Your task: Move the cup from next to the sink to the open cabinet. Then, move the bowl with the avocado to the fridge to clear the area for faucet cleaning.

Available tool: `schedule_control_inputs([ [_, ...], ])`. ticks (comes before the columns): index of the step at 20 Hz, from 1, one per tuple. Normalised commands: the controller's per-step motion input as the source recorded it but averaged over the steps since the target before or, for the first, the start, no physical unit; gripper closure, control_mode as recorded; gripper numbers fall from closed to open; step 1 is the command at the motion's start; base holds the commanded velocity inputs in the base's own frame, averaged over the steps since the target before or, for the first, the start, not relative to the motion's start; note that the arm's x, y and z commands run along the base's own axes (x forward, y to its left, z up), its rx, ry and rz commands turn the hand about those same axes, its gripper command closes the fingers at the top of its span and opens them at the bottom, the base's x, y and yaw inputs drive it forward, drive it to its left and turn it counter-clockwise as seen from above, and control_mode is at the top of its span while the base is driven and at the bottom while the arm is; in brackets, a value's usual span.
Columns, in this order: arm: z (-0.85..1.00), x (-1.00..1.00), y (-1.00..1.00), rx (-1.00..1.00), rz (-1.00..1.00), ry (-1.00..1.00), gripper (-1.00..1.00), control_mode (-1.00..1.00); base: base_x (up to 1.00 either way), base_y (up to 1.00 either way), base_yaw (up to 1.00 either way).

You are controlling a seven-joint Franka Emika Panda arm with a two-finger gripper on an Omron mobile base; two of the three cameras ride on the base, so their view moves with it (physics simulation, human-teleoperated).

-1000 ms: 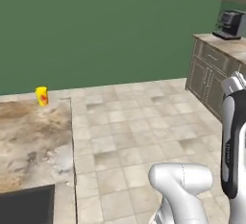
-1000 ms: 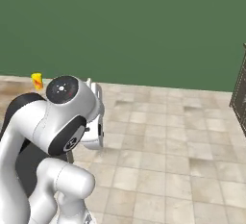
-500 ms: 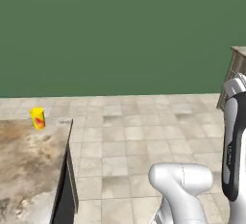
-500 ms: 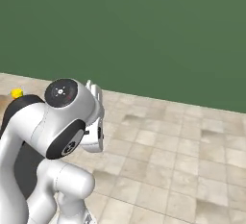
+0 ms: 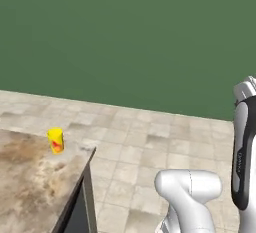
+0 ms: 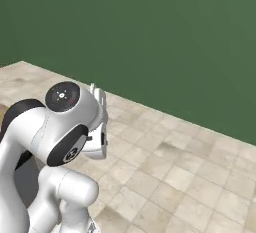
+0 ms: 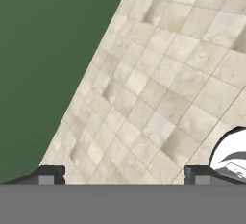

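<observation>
Yellow and small, the cup [image 5: 55,140] stood upright on the mottled brown stone counter [image 5: 30,187] in the left base view, its long axis vertical, mouth facing up and the red mark on its side turned toward the camera. It sat close to the counter's far corner, near the edge where the top dropped away to a dark side panel [image 5: 81,208], with nothing touching it. Beyond the counter lay a floor of pale beige tiles [image 5: 150,142], and behind that rose a plain dark green wall [image 5: 130,37]. The white arm [image 5: 200,197] climbed from the lower right of that view, well apart from the cup. In the right base view the arm's rounded white joints with dark caps [image 6: 62,97] filled the lower left, folded back over the same tiled floor and green wall. In the hand view the gripper [image 7: 124,174] pointed out over the tiled floor, the wall slanting across the left side because of the hand's tilt. Its two dark fingertips [image 7: 47,174] stood far apart at the bottom edge, spread wide with nothing between them, so the pincer was open and held nothing.
</observation>
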Motion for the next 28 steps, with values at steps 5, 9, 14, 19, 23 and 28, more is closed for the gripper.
schedule_control_inputs([
  [5,0.0,0.0,0.0,0.0,0.0,0.0,-1.0,1.0,0.15,-0.17,0.7],
  [9,0.0,0.0,0.0,0.0,0.0,0.0,-1.0,1.0,0.12,-0.38,0.63],
  [14,0.0,0.0,0.0,0.0,0.0,0.0,-1.0,1.0,0.57,-0.64,0.42],
  [19,0.0,0.0,0.0,0.0,0.0,0.0,-1.0,1.0,0.11,-0.15,0.47],
  [23,-0.41,0.02,-0.07,0.0,0.56,0.1,-1.0,-1.0,-0.03,0.0,0.18],
  [28,-0.45,0.79,0.01,0.08,0.7,0.09,-1.0,-1.0,0.0,0.0,0.0],
])
